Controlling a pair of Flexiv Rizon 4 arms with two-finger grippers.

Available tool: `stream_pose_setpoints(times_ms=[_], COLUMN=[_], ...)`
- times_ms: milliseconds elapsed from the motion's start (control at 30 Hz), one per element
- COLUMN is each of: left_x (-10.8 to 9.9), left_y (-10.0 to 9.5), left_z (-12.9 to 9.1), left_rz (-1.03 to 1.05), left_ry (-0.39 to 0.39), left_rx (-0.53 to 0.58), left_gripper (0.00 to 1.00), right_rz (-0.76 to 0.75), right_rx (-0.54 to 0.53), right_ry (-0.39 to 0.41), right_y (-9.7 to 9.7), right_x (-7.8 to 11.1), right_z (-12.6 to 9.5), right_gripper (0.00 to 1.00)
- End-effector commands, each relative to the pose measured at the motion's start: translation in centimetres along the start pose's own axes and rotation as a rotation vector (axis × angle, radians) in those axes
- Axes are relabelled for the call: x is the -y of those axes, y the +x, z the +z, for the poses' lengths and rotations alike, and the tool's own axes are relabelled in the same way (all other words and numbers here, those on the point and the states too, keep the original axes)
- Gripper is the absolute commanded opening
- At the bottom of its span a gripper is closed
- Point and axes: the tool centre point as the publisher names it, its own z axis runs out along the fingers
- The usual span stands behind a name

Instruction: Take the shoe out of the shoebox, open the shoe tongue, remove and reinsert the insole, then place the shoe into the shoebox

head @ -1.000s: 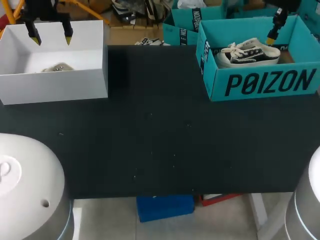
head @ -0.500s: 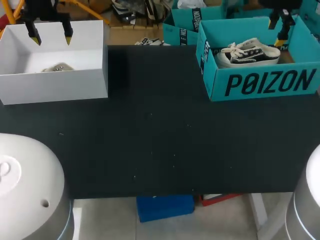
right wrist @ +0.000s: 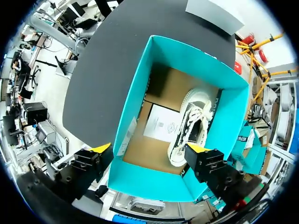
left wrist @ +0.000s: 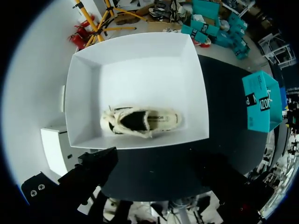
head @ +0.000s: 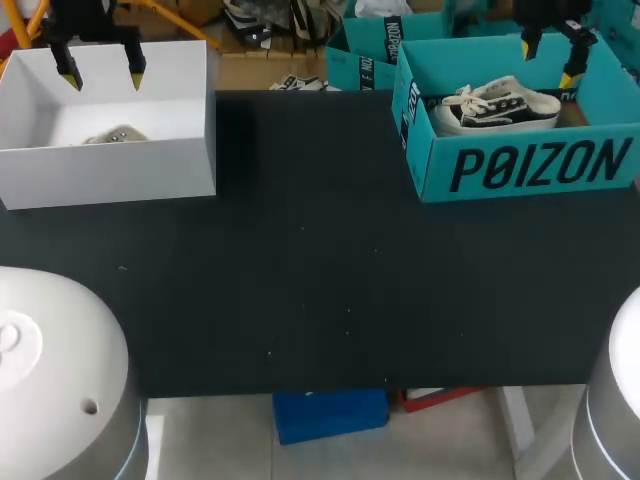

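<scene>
The right gripper (head: pixel 548 58) hovers at the upper right of the frame, over the teal cardboard shoebox (head: pixel 540 165), its yellow-tipped jaws spread wide and holding nothing. Inside the box lies the white-and-black low-top canvas sneaker with white laces (head: pixel 497 105). It sits close to one side wall, with a white paper sheet (right wrist: pixel 161 123) flat on the brown floor beside it. At the upper left, the left gripper (head: pixel 101 72) hangs over a plain white open box (head: pixel 110 170), jaws also apart and empty. A second cream-coloured shoe (left wrist: pixel 140 123) rests in that box.

From the right wrist view, one fingertip sits roughly over the sneaker and the other by the outer edge of the box's opposite side wall, so the grip is not centred.

Here are the dangers:

- **Snagging the wall.** The sneaker lies so near the wall that a descending finger could catch the cardboard rim. That could crush the light box or shove it across the black table (head: pixel 320 280).
- **A weak hold.** A grip that catches only the laces or the soft upper would likely let the shoe swing or drop on the lift.
- **The paper sheet.** It could be pinched along with the shoe.
- **Lifting the box.** A shoe wedged against the wall might lift the whole box with it.
</scene>
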Motion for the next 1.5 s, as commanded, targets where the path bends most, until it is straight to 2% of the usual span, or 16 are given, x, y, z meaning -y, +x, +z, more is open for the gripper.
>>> stream_pose_setpoints(times_ms=[33, 367, 533, 633, 667, 733, 767, 800, 833, 867, 933, 967, 1133, 1333, 1500], left_x=[0.0, 0.0, 0.0, 0.0, 0.0, 0.0, 0.0, 0.0, 0.0, 0.0, 0.0, 0.0, 0.0, 0.0, 0.0], left_y=[0.0, 0.0, 0.0, 0.0, 0.0, 0.0, 0.0, 0.0, 0.0, 0.0, 0.0, 0.0, 0.0, 0.0, 0.0], left_z=[-0.1, -0.1, -0.1, -0.1, -0.1, -0.1, -0.1, -0.1, -0.1, -0.1, -0.1, -0.1, -0.1, -0.1, -0.1], left_rz=[-0.001, -0.001, -0.001, -0.001, -0.001, -0.001, -0.001, -0.001, -0.001, -0.001, -0.001, -0.001, -0.001, -0.001, -0.001], left_ry=[-0.002, -0.002, -0.002, -0.002, -0.002, -0.002, -0.002, -0.002, -0.002, -0.002, -0.002, -0.002, -0.002, -0.002, -0.002], left_rx=[0.001, 0.001, 0.001, 0.001, 0.001, 0.001, 0.001, 0.001, 0.001, 0.001, 0.001, 0.001, 0.001, 0.001, 0.001], left_gripper=[1.00, 1.00, 1.00, 1.00, 1.00, 1.00, 1.00, 1.00, 1.00, 1.00, 1.00, 1.00, 1.00, 1.00, 1.00], right_rz=[0.009, 0.141, 0.179, 0.188, 0.195, 0.200, 0.205, 0.207, 0.208, 0.209, 0.211, 0.213, 0.213, 0.215, 0.220], right_rx=[-0.029, -0.023, -0.013, -0.016, -0.017, -0.016, -0.016, -0.016, -0.017, -0.018, -0.017, -0.017, -0.015, -0.014, -0.017], right_ry=[-0.013, -0.029, -0.012, 0.030, 0.032, 0.036, 0.041, 0.041, 0.040, 0.041, 0.042, 0.043, 0.043, 0.034, 0.026], right_y=[-1.9, -3.9, -4.7, -5.3, -5.5, -5.8, -6.0, -6.1, -6.2, -6.3, -6.5, -6.7, -7.2, -7.9, -8.3], right_x=[-0.4, -0.7, -0.7, -0.5, -0.4, -0.1, 0.1, 0.2, 0.3, 0.3, 0.4, 0.6, 1.0, 1.4, 1.4], right_z=[1.3, 3.9, 5.4, 6.4, 6.7, 7.3, 7.6, 7.9, 8.1, 8.4, 8.7, 9.1, 10.1, 11.2, 12.2], right_gripper=[1.00, 1.00, 1.00, 1.00, 0.94, 0.93, 0.82, 0.64, 0.63, 0.71, 0.69, 0.63, 0.68, 0.49, 0.49])
